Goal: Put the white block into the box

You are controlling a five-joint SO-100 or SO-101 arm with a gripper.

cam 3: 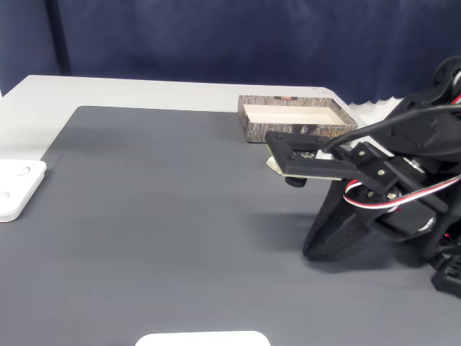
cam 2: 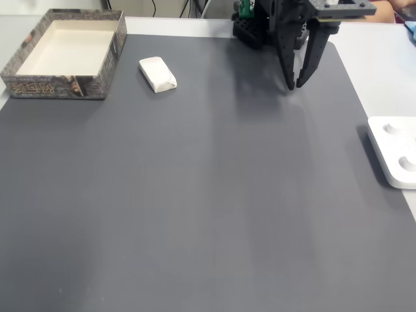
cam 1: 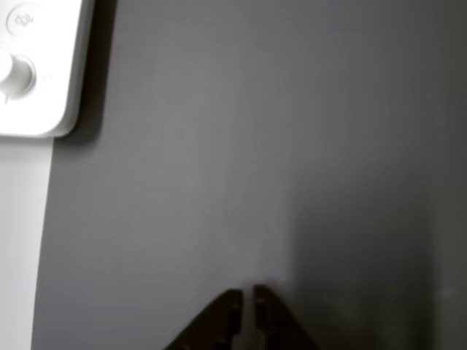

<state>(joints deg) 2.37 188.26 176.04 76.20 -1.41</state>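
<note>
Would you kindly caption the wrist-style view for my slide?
Gripper tips nearly closed above the grey mat, white knobbed device at top left.

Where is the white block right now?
In a fixed view the white block lies on the grey mat, just right of the box, well left of the gripper.

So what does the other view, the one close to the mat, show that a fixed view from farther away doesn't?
The other view gives the white device's round knob up close.

A fixed view gives the white block lying on the mat near the box, not touching it, and the box is empty.

Both share the grey mat, the white device and the gripper, its tips slightly apart and holding nothing.
</note>
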